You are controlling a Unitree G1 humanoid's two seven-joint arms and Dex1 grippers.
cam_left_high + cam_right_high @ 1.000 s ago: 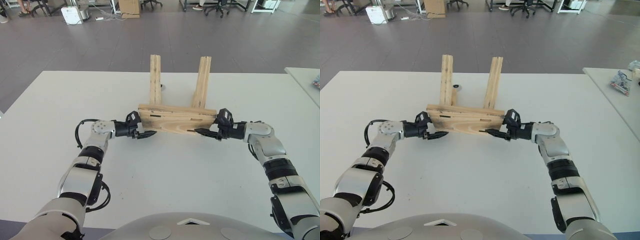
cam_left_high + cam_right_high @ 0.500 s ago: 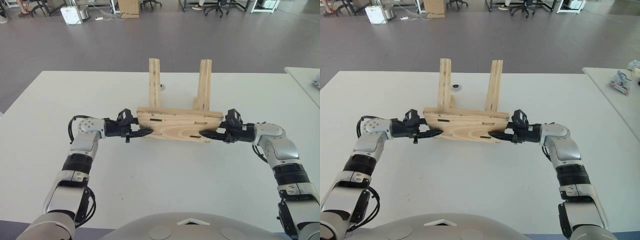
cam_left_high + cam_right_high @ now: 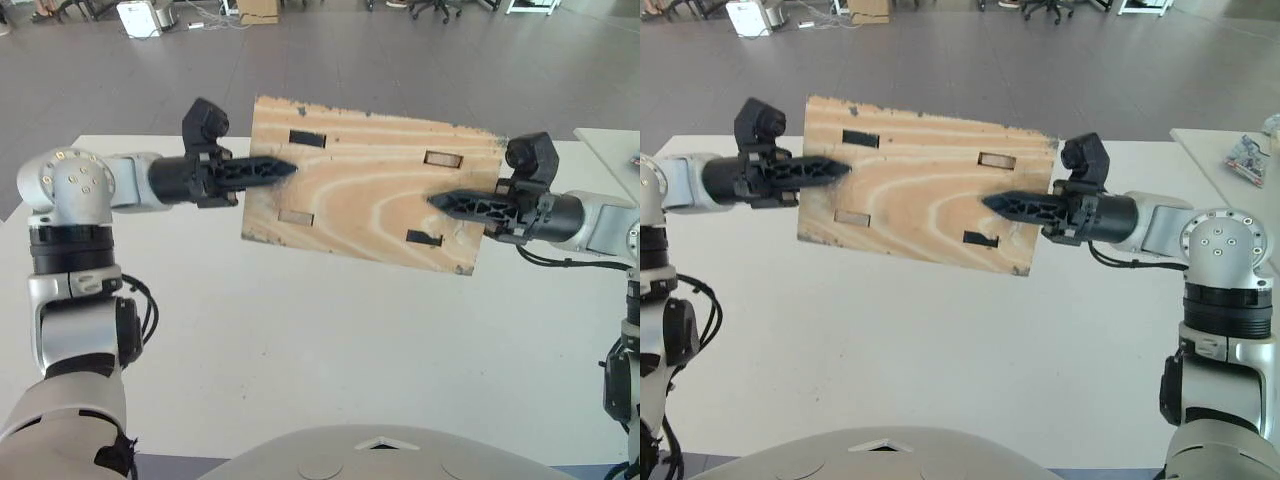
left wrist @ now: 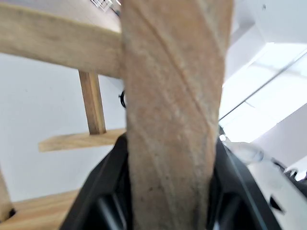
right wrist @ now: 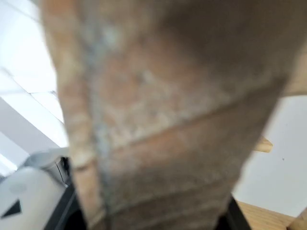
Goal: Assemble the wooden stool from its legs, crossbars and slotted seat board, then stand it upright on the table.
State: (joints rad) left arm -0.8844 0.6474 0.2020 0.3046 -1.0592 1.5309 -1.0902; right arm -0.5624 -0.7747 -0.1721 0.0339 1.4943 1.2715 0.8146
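Observation:
The assembled wooden stool hangs in the air above the white table (image 3: 300, 370), its slotted seat board (image 3: 370, 190) facing me and tilted down to the right. My left gripper (image 3: 283, 168) is shut on the board's left edge, one finger lying over its face. My right gripper (image 3: 440, 203) is shut on the right edge in the same way. In both eye views the board covers the legs. The left wrist view looks along the board's edge (image 4: 172, 120) between the fingers, with a crossbar (image 4: 57, 43) and a leg (image 4: 93, 103) behind it. The right wrist view is close against the other edge (image 5: 158, 110).
A second table (image 3: 1230, 190) stands at the right with a small packet (image 3: 1247, 158) on it. Grey floor lies beyond the table's far edge.
Both arms have lifted the stool off the table and turned it, so the seat face now points at me instead of lying low with the legs pointing away.

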